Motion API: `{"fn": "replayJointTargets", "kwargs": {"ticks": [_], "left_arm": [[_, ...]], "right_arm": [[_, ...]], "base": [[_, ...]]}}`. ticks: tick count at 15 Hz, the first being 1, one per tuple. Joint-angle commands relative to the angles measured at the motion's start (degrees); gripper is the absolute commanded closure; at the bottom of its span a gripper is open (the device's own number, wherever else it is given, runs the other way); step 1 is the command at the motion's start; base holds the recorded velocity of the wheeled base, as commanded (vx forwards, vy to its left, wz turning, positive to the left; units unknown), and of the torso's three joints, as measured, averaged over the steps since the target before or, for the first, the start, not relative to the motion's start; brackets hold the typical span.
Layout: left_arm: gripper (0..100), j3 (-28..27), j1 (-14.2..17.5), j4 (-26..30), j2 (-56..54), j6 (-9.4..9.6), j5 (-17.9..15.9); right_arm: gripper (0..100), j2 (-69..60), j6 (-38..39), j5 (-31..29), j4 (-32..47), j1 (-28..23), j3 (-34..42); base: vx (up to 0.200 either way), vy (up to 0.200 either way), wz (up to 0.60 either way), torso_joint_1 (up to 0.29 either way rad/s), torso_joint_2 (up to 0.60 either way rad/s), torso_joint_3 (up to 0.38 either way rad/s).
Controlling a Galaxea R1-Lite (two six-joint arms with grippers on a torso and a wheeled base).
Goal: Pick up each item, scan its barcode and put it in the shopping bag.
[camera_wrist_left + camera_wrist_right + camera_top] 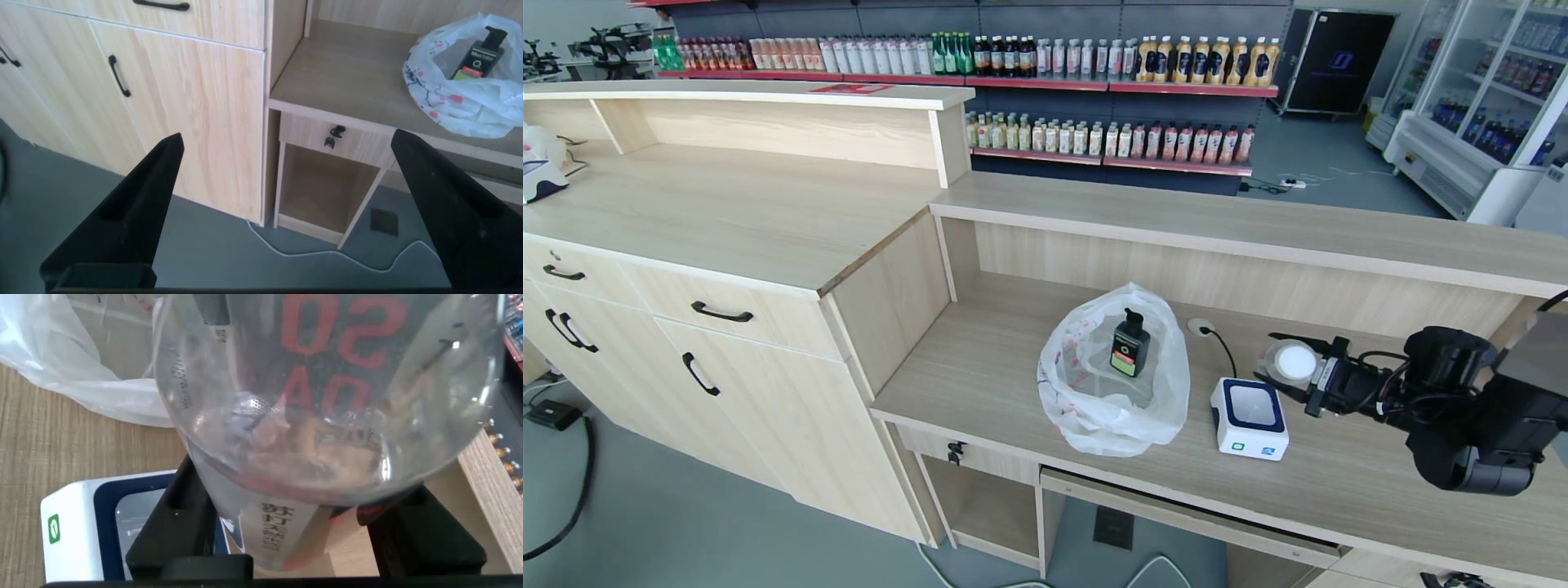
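Observation:
My right gripper (1284, 363) is shut on a clear plastic bottle (1297, 359) with a white cap, held on its side well above the counter, right of the white scanner (1250, 416). In the right wrist view the bottle (327, 400) sits between the gripper's (298, 543) dark fingers, above the scanner (90, 531). The white shopping bag (1094, 408) stands open left of the scanner, with a dark pump bottle (1129, 347) upright inside. My left gripper (286, 220) hangs open with nothing in it over the floor in front of the cabinets, far from the bag (458, 106).
The light wood counter (980, 367) has a raised back ledge (1258, 220) and a higher counter (727, 212) to the left. A cable runs from a counter hole (1201, 327) to the scanner. Drawers and cabinet doors (188, 106) face the left gripper. Drink shelves stand behind.

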Motion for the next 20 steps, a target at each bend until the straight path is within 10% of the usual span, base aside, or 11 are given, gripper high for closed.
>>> {"fn": "replayJointTargets", "kwargs": {"ticks": [1, 20], "left_arm": [[0, 0.0, 0.0, 0.0, 0.0, -0.02, 0.0], [0, 0.0, 0.0, 0.0, 0.0, -0.02, 0.0]], "right_arm": [[100, 1.2, 0.0, 0.1, 0.0, 0.0, -1.3], [100, 6.7, 0.2, 0.2, -3.6, 1.7, -3.6]], "base": [[0.0, 0.0, 0.0, 0.0, 0.0, 0.0], [0.0, 0.0, 0.0, 0.0, 0.0, 0.0]]}}
